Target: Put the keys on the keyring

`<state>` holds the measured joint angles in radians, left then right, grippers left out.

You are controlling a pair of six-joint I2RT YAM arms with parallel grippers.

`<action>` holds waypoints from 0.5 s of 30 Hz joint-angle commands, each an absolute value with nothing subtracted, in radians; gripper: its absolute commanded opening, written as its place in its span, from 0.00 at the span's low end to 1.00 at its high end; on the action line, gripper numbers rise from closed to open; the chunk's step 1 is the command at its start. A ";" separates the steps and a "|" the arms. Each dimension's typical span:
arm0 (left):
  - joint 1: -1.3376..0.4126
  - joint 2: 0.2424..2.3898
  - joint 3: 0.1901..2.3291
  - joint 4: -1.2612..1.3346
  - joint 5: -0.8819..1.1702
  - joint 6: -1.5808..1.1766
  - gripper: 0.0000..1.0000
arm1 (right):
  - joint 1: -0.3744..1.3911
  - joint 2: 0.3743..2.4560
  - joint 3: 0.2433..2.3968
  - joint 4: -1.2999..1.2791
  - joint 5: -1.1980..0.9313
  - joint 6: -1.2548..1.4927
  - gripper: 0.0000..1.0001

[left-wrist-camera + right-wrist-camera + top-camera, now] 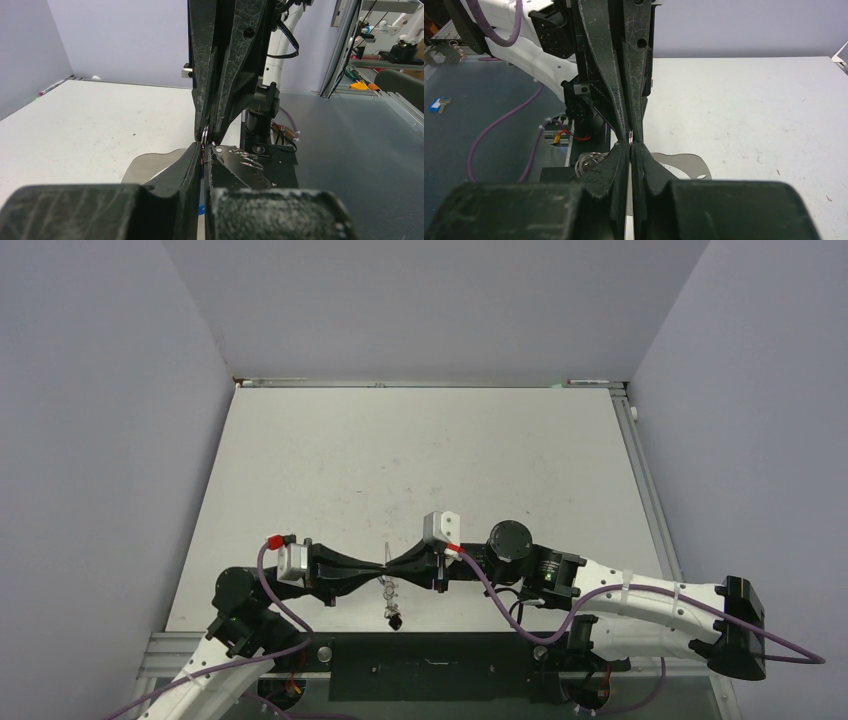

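Observation:
My left gripper (377, 569) and right gripper (400, 566) meet tip to tip high over the table's near edge. Both are shut on one small wire split ring (205, 134), which shows between the facing fingertips in the left wrist view. A small bunch of metal hangs below the tips, ending in the dark-headed key (396, 620). The grey keyring plate (145, 167) hangs under the fingers and also shows in the right wrist view (691, 165). A speck of red shows between the right fingertips. A blue-tagged key (436, 104) lies on the dark surface beside the table.
Wire rings (586, 161) hang from the fingertips, in front of the black base plate (280, 165) at the table's near edge. Purple cables (499, 130) run from the arm bases. Grey walls enclose the white table (420, 460) on three sides.

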<state>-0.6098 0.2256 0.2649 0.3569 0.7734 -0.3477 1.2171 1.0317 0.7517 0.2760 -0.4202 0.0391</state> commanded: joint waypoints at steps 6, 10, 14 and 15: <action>-0.612 0.265 0.383 0.184 0.752 -0.234 0.00 | 1.228 1.012 0.845 0.272 -0.433 -0.005 0.21; -0.612 0.270 0.399 0.153 0.735 -0.211 0.00 | 1.226 1.003 0.903 0.124 -0.411 -0.073 0.42; -0.614 0.275 0.402 0.138 0.729 -0.201 0.00 | 1.214 1.015 0.970 -0.025 -0.403 -0.139 0.46; -0.614 0.273 0.401 0.135 0.728 -0.200 0.00 | 1.208 1.023 0.992 -0.067 -0.402 -0.151 0.46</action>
<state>-0.6098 0.2699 0.3489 0.1402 0.7536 -0.2302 1.2186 1.0286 0.9024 0.0860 -0.4145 -0.0689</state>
